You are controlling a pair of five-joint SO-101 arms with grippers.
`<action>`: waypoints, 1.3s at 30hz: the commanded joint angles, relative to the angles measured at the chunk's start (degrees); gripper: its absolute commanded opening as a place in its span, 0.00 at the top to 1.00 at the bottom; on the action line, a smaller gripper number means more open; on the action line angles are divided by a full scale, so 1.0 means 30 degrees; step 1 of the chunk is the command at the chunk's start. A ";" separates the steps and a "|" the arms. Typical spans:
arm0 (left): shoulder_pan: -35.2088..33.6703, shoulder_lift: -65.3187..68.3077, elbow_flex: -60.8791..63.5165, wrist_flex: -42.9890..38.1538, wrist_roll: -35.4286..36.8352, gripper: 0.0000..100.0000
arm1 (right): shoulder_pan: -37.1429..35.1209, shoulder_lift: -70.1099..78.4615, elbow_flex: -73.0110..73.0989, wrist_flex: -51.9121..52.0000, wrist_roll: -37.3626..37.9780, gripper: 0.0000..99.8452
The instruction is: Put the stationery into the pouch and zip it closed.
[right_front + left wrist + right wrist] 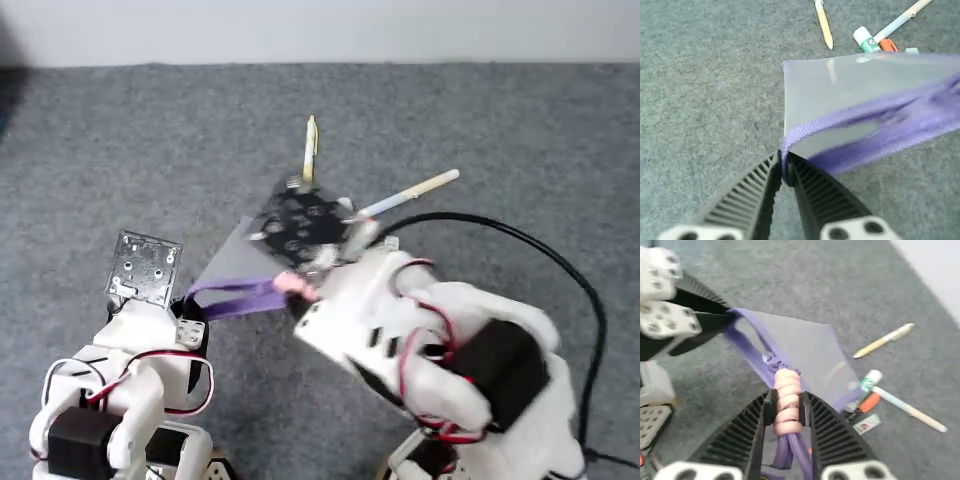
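Observation:
The translucent pouch (850, 95) with a purple zipper edge (240, 293) hangs lifted between both grippers. My left gripper (783, 165) is shut on the pouch's corner at the zipper's end. My right gripper (787, 396) is shut on the pink zipper pull (786, 410), also seen from above as a pink zipper pull (296, 284). Beyond the pouch, stationery lies on the carpet: a yellow pen (823, 22), a long white and blue pen (910, 410), a white and green capped stick (869, 380), an orange piece (869, 402) and a small labelled piece (866, 424).
Grey carpet (480, 120) covers the table. A black cable (560, 270) loops around the right arm. A white wall strip (320, 30) runs along the far edge. Bare carpet stretches to the far left and far right.

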 commanded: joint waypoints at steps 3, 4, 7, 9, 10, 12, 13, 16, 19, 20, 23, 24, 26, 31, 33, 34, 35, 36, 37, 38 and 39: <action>-0.0176 0.0147 0.0015 -0.0205 -0.0205 0.99 | 0.2886 -0.1890 0.0527 0.0718 0.2051 0.99; -0.0176 0.0147 0.0015 -0.0205 -0.0205 0.99 | 0.3326 -0.2300 0.0938 0.0718 0.2256 0.99; -0.0176 0.0147 0.0015 -0.0176 -0.0205 0.99 | 0.4088 -0.3560 0.2462 0.0689 0.2872 0.99; -0.0176 0.0117 0.0015 -0.0176 -0.0205 0.99 | 0.4352 -0.4410 0.3399 0.0689 0.3018 0.99; -0.0176 0.0117 0.0015 -0.0176 -0.0205 0.99 | 0.4440 -0.4791 0.3780 0.0659 0.3018 0.99; -0.0147 0.0088 -0.0044 -0.0176 -0.0176 0.99 | 0.4381 -0.5319 0.4396 0.0630 0.2960 0.99; -0.0147 0.0088 -0.0103 -0.0176 -0.0147 0.99 | 0.4381 -0.5465 0.4630 0.0601 0.2960 0.99; -0.0117 0.0088 -0.0132 -0.0234 -0.0117 0.97 | 0.4352 -0.5524 0.4777 0.0220 0.2872 0.99; -0.0147 0.0059 -0.0132 -0.0147 -0.0029 0.87 | 0.4352 -0.5524 0.4777 -0.0073 0.2872 0.99; -0.0147 0.0059 -0.0132 -0.0147 0.0205 0.84 | 0.4352 -0.5524 0.4777 -0.0073 0.2872 0.99; -0.0117 0.0117 -0.0044 -0.0234 0.1231 0.78 | 0.4352 -0.5524 0.4777 -0.0073 0.2872 0.99; -0.0088 0.0176 0.0015 -0.0234 0.1260 0.77 | 0.4352 -0.5524 0.4747 -0.0073 0.2872 0.99; -0.0029 0.0176 0.0161 -0.0264 0.1260 0.76 | 0.4352 -0.5524 0.4747 -0.0073 0.2872 0.99; 0.0000 0.0176 0.1568 -0.1348 0.1260 0.76 | 0.4352 -0.5553 0.4718 -0.0073 0.2872 0.99; 0.0000 0.0176 0.2271 -0.2081 0.1260 0.76 | 0.4322 -0.5612 0.4718 -0.0073 0.2872 0.99; 0.0000 0.0176 0.2593 -0.2462 0.1260 0.76 | 0.4322 -0.5641 0.4718 -0.0073 0.2872 0.99; 0.0000 0.0176 0.2886 -0.2872 0.1260 0.76 | 0.4322 -0.5641 0.4718 -0.0073 0.2872 0.99; 0.0000 0.0176 0.3179 -0.3223 0.1289 0.76 | 0.4322 -0.5670 0.4718 -0.0073 0.2872 0.99; 0.0000 0.0176 0.3414 -0.3604 0.1348 0.76 | 0.4322 -0.5670 0.4718 -0.0073 0.2872 0.99; 0.0000 0.0176 0.3560 -0.3897 0.1377 0.76 | 0.4322 -0.5670 0.4718 -0.0073 0.2872 0.99; 0.0000 0.0176 0.3678 -0.4190 0.1377 0.77 | 0.4322 -0.5670 0.4718 -0.0073 0.2872 0.99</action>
